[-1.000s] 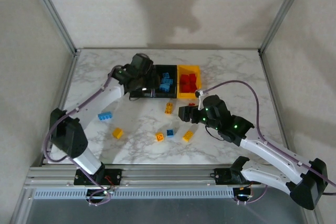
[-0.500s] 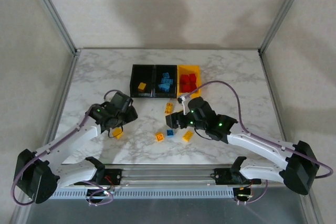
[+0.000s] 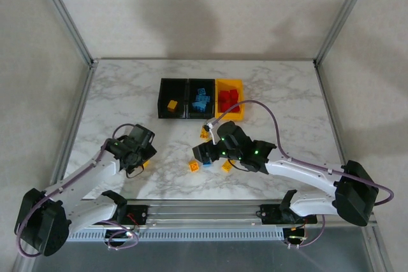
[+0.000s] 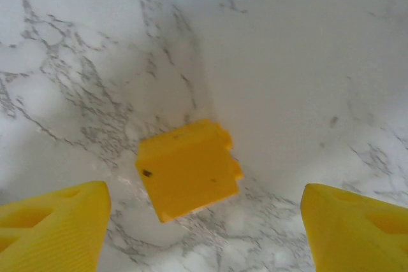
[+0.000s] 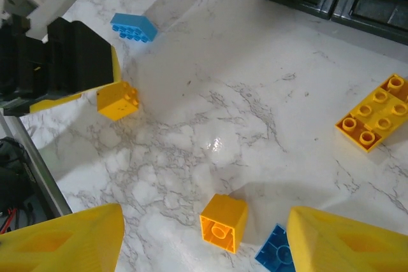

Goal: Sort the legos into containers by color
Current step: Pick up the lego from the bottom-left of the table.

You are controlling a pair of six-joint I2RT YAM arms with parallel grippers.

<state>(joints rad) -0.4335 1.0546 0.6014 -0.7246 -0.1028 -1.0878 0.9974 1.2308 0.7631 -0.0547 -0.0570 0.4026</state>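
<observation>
Three joined containers stand at the back: a black bin (image 3: 164, 107) with one yellow lego (image 3: 172, 104), a black bin (image 3: 193, 113) with blue legos (image 3: 201, 101), and a yellow bin (image 3: 229, 116) with red legos (image 3: 229, 100). My left gripper (image 3: 139, 156) (image 4: 204, 221) hangs open low over a yellow lego (image 4: 188, 176) (image 5: 118, 100), which lies between its fingers, untouched. My right gripper (image 3: 199, 156) (image 5: 204, 240) is open above a small yellow lego (image 5: 223, 223) (image 3: 194, 166) lying on its side, with a blue lego (image 5: 275, 253) right beside it.
A flat yellow lego plate (image 5: 376, 111) (image 3: 204, 132) lies in front of the bins. Another yellow lego (image 3: 227, 166) sits right of the blue one. A light blue lego (image 5: 134, 27) lies just beyond the left gripper. The two grippers are well apart near the table's front.
The left arm swung back from the bins to the front left, leaving a yellow lego in the left black bin. The right gripper moved left over the small yellow and blue legos.
</observation>
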